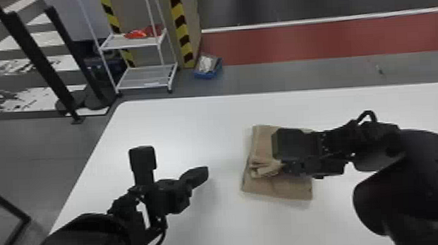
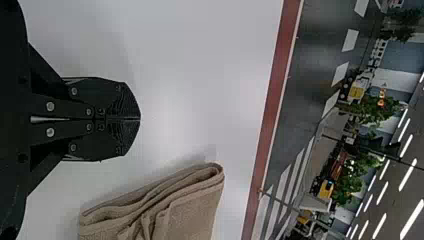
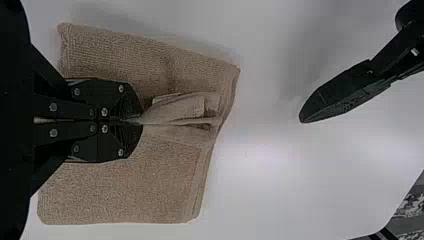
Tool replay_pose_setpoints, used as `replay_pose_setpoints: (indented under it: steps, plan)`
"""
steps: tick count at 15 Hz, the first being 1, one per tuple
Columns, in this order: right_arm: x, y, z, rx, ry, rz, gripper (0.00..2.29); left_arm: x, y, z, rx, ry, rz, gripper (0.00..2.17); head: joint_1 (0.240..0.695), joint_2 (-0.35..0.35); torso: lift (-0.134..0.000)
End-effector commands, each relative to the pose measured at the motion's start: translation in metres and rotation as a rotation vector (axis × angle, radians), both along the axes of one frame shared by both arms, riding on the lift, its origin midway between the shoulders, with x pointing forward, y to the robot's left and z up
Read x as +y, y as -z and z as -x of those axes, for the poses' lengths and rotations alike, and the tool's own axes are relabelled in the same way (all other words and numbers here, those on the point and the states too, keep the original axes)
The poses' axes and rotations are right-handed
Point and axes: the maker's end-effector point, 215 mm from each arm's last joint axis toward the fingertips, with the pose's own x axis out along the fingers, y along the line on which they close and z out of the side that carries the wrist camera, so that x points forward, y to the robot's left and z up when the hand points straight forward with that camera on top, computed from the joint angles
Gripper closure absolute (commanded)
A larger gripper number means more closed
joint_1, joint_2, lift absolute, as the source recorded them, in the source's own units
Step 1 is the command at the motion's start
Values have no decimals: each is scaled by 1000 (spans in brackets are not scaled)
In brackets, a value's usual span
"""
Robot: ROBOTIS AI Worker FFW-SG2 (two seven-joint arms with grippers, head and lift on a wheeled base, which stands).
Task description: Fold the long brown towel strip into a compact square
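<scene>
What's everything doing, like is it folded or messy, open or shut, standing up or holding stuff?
Brown towel: folded, one bit pinched into a bunch.
Right gripper: shut on that bunched bit.
Left gripper: shut, holding nothing.
Shelf rack: upright, red stuff on its upper shelf.
Blue bin: on the floor, something whitish inside.

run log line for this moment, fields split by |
right tool: shut on brown towel | towel: folded, bunched where pinched, on white table | left tool: shut, empty
</scene>
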Motion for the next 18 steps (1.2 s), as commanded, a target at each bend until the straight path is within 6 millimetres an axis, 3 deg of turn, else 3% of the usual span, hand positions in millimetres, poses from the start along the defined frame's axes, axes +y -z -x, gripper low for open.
replay_pose_setpoints:
  steps: [1,7,10,12,18]
  plan:
    - [-6,-14,-3,-16,10,-18,1663,-3,-5,3,-8,6,2,1801,695,154,-124]
    - [-25,-44,-23,-75,51,-92,1663,-24,-28,22,-25,46,37,1801,695,125,-124]
    - [-34,-63,-37,-109,66,-168,1663,-54,-29,36,-15,126,137,1801,695,89,-124]
    - [-30,-73,-38,-108,64,-228,1663,-79,-21,37,-17,168,141,1801,695,63,-124]
    - [-12,-93,-43,-124,45,-299,1663,-124,-16,48,4,236,174,1801,695,16,-124]
